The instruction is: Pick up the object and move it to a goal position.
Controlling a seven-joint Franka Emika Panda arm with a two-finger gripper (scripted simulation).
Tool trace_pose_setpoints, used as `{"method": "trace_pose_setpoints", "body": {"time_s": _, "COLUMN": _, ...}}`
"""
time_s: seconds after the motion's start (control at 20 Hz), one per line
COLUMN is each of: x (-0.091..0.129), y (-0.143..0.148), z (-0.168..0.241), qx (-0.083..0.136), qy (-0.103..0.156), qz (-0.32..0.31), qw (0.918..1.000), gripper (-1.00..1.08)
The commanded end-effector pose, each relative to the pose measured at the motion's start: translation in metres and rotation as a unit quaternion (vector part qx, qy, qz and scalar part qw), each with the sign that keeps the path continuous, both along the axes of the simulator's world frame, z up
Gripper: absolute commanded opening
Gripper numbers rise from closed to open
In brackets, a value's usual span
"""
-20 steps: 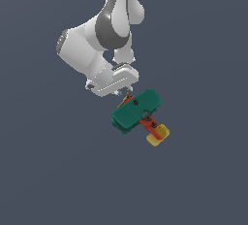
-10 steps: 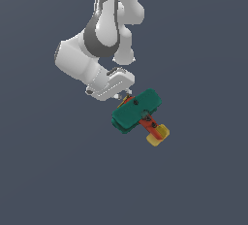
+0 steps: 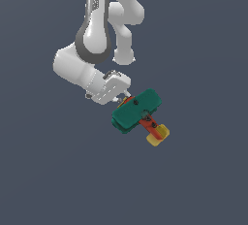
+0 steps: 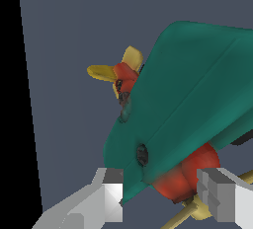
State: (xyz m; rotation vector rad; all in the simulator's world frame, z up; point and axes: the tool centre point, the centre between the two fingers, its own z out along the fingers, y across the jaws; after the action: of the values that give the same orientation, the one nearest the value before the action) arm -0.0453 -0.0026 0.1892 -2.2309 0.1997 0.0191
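Observation:
The toy airplane point(image 3: 136, 111) lies on the dark grey floor, with a teal wing block, a red-orange body and a yellow tail end point(image 3: 158, 135). My gripper point(image 3: 125, 99) sits at the plane's nose end, on the side of the exterior view's left. In the wrist view the gripper point(image 4: 163, 196) is open. Its two grey fingers point(image 4: 111, 193) stand on either side of the red nose and the wing's edge point(image 4: 183, 114). The left finger is close against the teal wing. I cannot tell whether either finger touches the plane.
The dark grey floor point(image 3: 203, 180) surrounds the plane. The white arm point(image 3: 97, 35) rises above and behind the gripper.
The arm's hand has sunk a little and turned toward the plane's nose. The plane has not moved.

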Motion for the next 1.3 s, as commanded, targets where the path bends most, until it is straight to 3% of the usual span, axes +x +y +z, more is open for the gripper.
{"method": "trace_pose_setpoints", "body": {"time_s": 0.0, "x": 0.002, "y": -0.001, "z": -0.002, "qx": 0.009, "qy": -0.004, "qz": -0.005, "qw": 0.9999, "gripper": 0.28}}
{"method": "trace_pose_setpoints", "body": {"time_s": 0.3, "x": 0.004, "y": -0.001, "z": -0.004, "qx": 0.022, "qy": -0.01, "qz": -0.012, "qw": 0.9996, "gripper": 0.28}}
{"method": "trace_pose_setpoints", "body": {"time_s": 0.8, "x": 0.005, "y": -0.014, "z": -0.01, "qx": 0.025, "qy": -0.014, "qz": -0.025, "qw": 0.9993, "gripper": 0.28}}
{"method": "trace_pose_setpoints", "body": {"time_s": 1.25, "x": 0.008, "y": -0.021, "z": -0.018, "qx": 0.047, "qy": -0.024, "qz": -0.045, "qw": 0.9976, "gripper": 0.28}}
